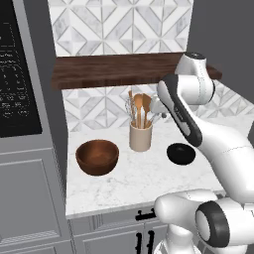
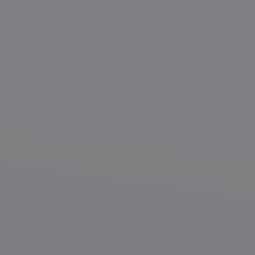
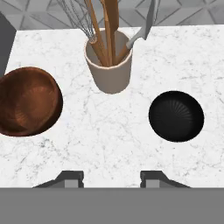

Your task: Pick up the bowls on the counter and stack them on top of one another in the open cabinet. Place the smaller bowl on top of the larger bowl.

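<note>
The large reddish-brown wooden bowl [image 1: 97, 157] [image 3: 27, 101] sits on the white marble counter [image 1: 144, 181] at the left. The small glossy black bowl [image 1: 181, 154] [image 3: 176, 115] sits on the counter at the right, apart from it. My gripper [image 3: 111, 178] hangs open above the counter's front part, between the two bowls and holding nothing. In the left base view the hand sits high above the counter, largely hidden behind my forearm. The dark brown wooden shelf [image 1: 114, 69] runs along the tile wall above the bowls and carries nothing.
A beige utensil holder [image 1: 141, 136] [image 3: 109, 70] with wooden spoons and a whisk stands between the bowls, toward the wall. A tall grey unit with a dark oven panel [image 1: 17, 79] bounds the counter on the left. Grey cabinet fronts [image 1: 109, 233] lie below the counter edge.
</note>
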